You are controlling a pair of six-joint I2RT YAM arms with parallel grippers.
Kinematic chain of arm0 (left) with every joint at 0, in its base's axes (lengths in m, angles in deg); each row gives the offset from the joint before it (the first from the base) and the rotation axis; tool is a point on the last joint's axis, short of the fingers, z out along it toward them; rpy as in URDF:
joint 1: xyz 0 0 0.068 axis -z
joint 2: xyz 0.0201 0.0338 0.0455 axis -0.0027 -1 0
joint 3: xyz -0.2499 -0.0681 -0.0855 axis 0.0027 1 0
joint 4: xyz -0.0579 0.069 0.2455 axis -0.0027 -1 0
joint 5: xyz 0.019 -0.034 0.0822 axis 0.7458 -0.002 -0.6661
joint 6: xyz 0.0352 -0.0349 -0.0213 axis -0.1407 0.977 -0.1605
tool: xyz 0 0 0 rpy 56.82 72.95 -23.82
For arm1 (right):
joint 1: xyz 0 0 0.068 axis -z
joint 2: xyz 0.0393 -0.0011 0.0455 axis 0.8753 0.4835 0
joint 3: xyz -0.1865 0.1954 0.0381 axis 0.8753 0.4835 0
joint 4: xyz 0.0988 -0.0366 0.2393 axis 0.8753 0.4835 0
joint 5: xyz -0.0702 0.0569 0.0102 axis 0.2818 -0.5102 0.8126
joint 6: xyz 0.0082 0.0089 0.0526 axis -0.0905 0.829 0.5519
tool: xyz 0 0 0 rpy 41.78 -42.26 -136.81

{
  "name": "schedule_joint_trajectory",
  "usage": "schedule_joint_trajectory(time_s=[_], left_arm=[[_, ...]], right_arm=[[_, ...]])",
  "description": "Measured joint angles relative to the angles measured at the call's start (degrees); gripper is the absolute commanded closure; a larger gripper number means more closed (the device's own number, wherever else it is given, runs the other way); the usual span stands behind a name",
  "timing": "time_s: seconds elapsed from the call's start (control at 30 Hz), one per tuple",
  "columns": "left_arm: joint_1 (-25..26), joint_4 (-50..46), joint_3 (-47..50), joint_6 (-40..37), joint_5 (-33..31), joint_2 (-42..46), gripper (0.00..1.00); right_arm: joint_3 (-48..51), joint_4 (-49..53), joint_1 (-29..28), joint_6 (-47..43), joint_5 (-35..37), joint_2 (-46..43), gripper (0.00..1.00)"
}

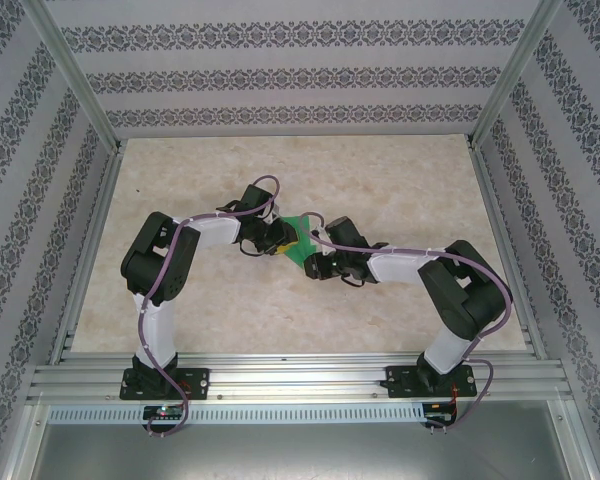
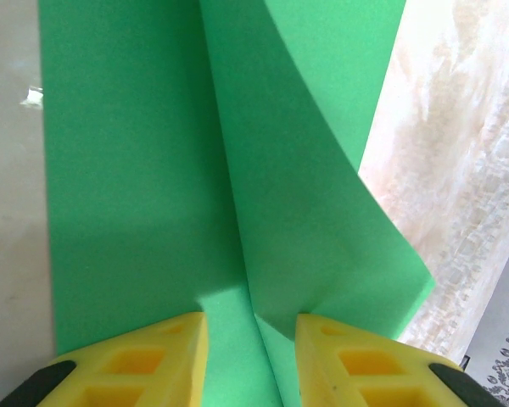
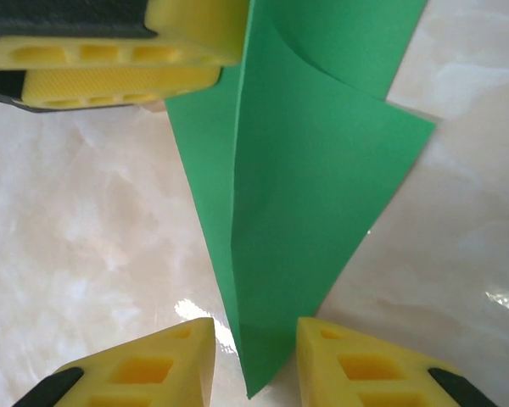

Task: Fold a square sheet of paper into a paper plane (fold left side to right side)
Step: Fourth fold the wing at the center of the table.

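One green sheet (image 1: 298, 240), two pincers (image 2: 250, 326) (image 3: 254, 331), two arms (image 1: 160, 270) (image 1: 460, 290)

The top external camera looks steeply down from high behind both arm bases (image 1: 165, 380), far enough to frame the whole pale marbled tabletop (image 1: 230, 300). Each wrist camera sits close behind the yellow plastic fingers of its own gripper, the left gripper (image 2: 250, 326) and the right gripper (image 3: 254, 326), facing forward past the jaws. All three views share the thin bright green paper sheet (image 1: 298, 240) between and beyond the jaws.

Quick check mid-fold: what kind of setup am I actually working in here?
Most likely a lab robot test cell. An aluminium frame boxes in a marble-look tabletop, patterned wall panels close three sides, and the arm bases are bolted to a slotted rail at the near edge.
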Motion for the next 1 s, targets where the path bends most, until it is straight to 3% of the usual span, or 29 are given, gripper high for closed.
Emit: schedule_joint_trajectory(time_s=[1.0], left_arm=[[0.0,0.0,0.0,0.0,-0.02,0.0,0.66]], right_arm=[[-3.65,3.69,-2.36,-0.07,3.58,2.78,0.84]])
